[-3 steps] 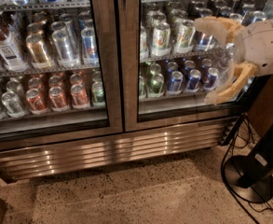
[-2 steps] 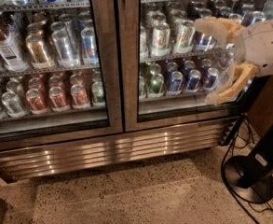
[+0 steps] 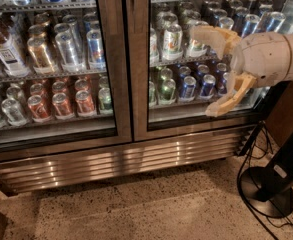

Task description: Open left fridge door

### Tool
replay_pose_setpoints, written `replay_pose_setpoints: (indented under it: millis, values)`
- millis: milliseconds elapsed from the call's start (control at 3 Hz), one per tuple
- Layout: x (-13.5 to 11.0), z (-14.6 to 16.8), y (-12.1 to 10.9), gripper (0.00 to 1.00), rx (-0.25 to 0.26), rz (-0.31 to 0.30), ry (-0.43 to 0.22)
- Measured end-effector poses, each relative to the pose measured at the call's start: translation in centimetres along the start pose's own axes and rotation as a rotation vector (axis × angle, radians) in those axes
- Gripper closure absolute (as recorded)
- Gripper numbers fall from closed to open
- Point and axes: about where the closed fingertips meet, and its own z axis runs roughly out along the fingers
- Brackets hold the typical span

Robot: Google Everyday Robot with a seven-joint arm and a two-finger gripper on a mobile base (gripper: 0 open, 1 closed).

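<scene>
Fridge (image 3: 121,161) wide, fills view; left fridge door (image 3: 56,99) shut, tall, long way runs up-down; it lies well left of my gripper (image 3: 202,71); fingers (image 3: 231,91) spread wide, hold nothing, hang before right door (image 3: 140,84); I think reach must go left; can labels not readable.

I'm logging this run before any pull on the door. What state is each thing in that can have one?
left fridge door: shut, nothing touching it.
right fridge door: shut.
gripper: open and empty, in front of the right fridge door, well off the left one.
fridge: both doors shut, shelves full of cans.
black stand: upright on the floor at right, cables lying around it.
</scene>
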Motion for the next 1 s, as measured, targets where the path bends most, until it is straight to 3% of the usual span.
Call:
replay_pose_setpoints:
  millis: [667,1000]
  values:
    - [0.3,-0.6,0.0,0.00,0.012,0.011,0.020]
    - [0.2,1.0,0.6,0.00,0.045,-0.030,0.050]
